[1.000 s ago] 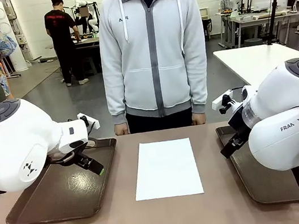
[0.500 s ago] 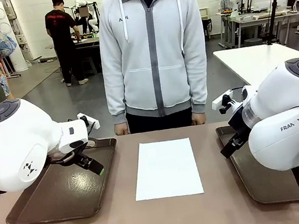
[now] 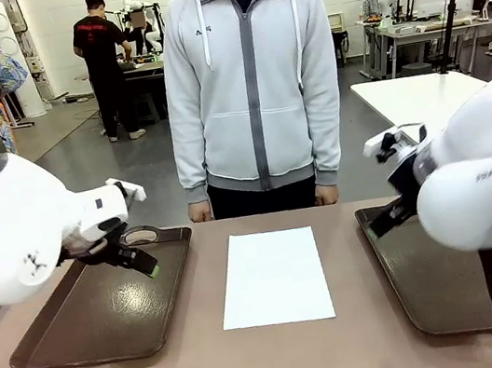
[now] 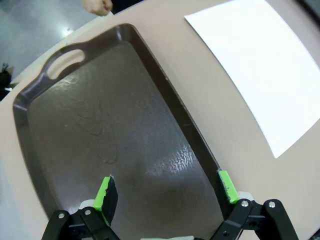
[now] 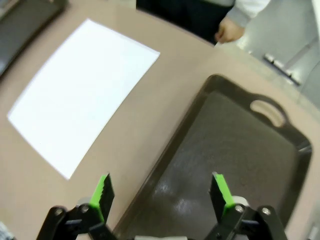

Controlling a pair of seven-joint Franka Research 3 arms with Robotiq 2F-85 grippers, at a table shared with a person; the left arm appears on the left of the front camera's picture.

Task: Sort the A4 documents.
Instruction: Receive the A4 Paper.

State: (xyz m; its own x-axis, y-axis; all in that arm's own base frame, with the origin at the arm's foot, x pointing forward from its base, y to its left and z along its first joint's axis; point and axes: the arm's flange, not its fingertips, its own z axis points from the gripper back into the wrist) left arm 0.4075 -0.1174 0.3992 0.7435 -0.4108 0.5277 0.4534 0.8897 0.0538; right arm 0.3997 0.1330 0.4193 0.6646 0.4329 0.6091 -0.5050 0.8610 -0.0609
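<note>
Over left tray [image 3: 90,323], left hand [image 4: 165,177] lifted, released; right hand [image 5: 160,177] over right tray [image 3: 424,286] lifted, released; A4 document [image 3: 274,277] unmoved.

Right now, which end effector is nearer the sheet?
Right, narrowly. The right end effector hovers over the right tray's inner rim, beside the sheet; the left end effector hangs farther in, over the left tray.

Brightly, evenly lit from overhead, with faint soft shadows on the matte brown desk [image 3: 284,357]. In the front view, sharp across the far room but motion-smeared on the white left robot arm [image 3: 9,233] and white right robot arm [image 3: 483,191]. In the left wrist view, crisp, with a pale mottled sheen on the dark brown plastic handled tray [image 4: 180,155] and near-blown white on the plain white rectangular paper sheet [image 4: 260,70]. In the right wrist view, soft and blurred, green-padded black fingers [image 5: 102,192] excepted.
</note>
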